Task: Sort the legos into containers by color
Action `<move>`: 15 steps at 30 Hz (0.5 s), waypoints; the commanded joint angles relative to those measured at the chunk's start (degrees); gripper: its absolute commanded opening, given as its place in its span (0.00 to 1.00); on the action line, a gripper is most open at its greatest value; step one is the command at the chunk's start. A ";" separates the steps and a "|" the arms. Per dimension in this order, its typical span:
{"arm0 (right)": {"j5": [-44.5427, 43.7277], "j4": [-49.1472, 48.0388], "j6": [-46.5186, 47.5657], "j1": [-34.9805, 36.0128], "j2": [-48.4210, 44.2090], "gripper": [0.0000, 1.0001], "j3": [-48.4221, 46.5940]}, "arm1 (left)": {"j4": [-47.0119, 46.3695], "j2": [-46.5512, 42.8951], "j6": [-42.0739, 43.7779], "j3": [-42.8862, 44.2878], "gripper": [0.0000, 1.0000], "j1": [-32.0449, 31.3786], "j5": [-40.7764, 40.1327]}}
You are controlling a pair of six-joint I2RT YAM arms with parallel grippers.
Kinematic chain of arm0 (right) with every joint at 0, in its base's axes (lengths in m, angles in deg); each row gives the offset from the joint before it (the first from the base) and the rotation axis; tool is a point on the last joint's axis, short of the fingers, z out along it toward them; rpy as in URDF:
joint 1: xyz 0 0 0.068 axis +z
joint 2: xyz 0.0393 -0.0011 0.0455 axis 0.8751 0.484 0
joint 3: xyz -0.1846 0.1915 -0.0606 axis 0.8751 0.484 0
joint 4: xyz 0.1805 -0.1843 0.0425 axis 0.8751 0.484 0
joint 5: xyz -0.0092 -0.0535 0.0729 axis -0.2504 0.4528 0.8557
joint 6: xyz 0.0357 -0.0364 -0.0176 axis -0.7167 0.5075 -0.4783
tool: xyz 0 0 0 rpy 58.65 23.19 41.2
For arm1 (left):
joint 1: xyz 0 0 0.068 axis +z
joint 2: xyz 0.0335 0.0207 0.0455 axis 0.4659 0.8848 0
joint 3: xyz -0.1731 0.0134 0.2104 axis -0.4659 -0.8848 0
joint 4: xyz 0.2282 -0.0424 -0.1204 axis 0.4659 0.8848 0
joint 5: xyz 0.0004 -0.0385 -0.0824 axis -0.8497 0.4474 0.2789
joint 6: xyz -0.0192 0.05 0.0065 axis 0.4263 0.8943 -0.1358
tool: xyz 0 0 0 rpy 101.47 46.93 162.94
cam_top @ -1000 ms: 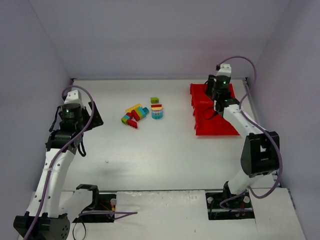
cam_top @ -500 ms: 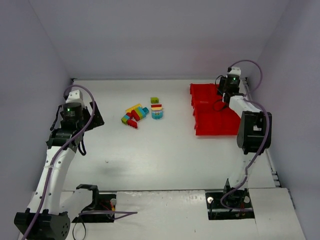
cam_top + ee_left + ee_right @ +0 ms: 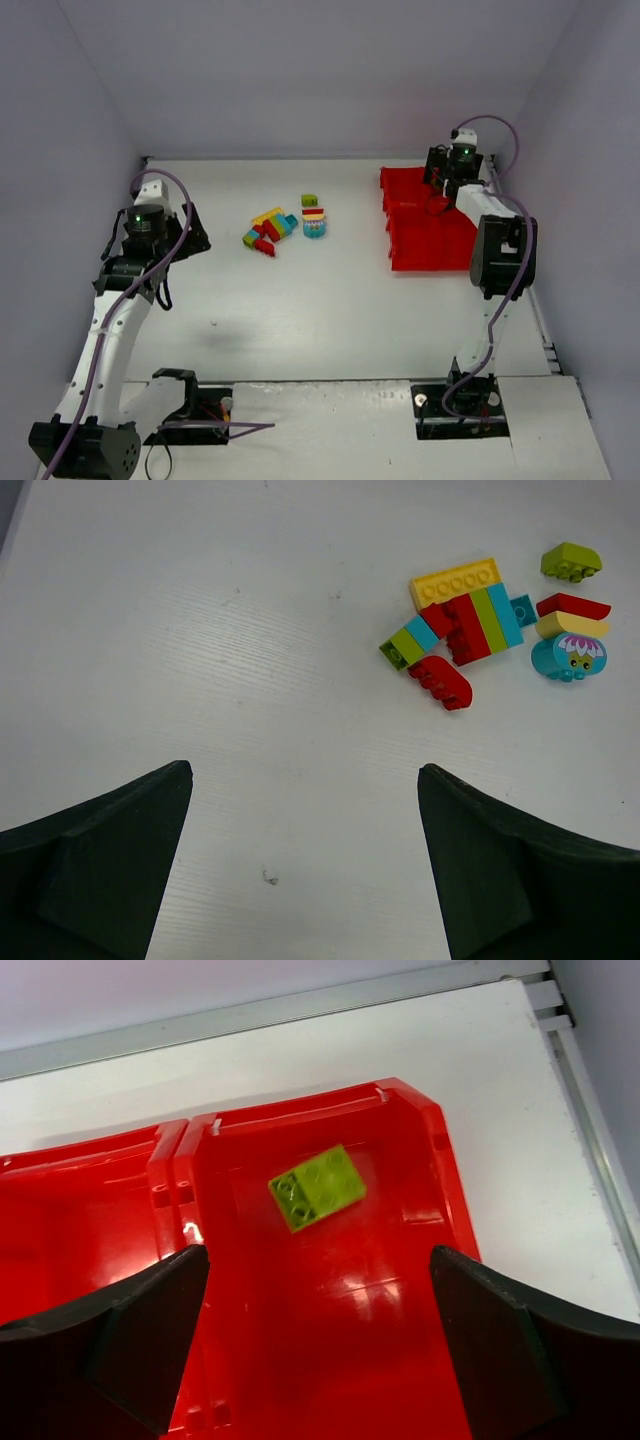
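A lime green lego [image 3: 317,1188] lies loose on the floor of the far right bin of the red containers [image 3: 168,1165], and it touches neither finger. My right gripper [image 3: 320,1252] hangs open just above that bin, over the tray's far right corner [image 3: 441,186]. The other legos sit mid-table: a joined yellow, red, green and teal cluster [image 3: 467,612], a loose red brick [image 3: 441,682], a loose green brick [image 3: 571,561] and a small red, yellow and teal stack [image 3: 570,640]. Well short of that pile, at the left, my left gripper [image 3: 305,770] stands open over bare table.
The red tray [image 3: 415,252] stands at the table's right, close to the right wall and a metal edge rail [image 3: 590,1090]. Its left bin [image 3: 70,1210] shows no brick in the part seen. The lego pile [image 3: 272,229] lies between the two arms.
My right gripper has come down over the tray's far right corner and now stands open. The left arm has barely moved.
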 commanded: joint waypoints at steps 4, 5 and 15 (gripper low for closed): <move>2.70 -3.28 -1.19 6.12 -9.82 0.89 0.92 | -3.22 -0.29 -0.42 1.16 0.88 0.39 0.70; 2.52 -3.37 -1.36 7.54 -11.75 0.89 1.54 | -3.30 -0.29 -0.42 1.25 0.88 0.39 0.70; 2.78 -5.30 -7.87 23.28 -9.67 0.98 1.03 | -3.13 -0.46 -0.42 1.16 0.88 0.39 0.53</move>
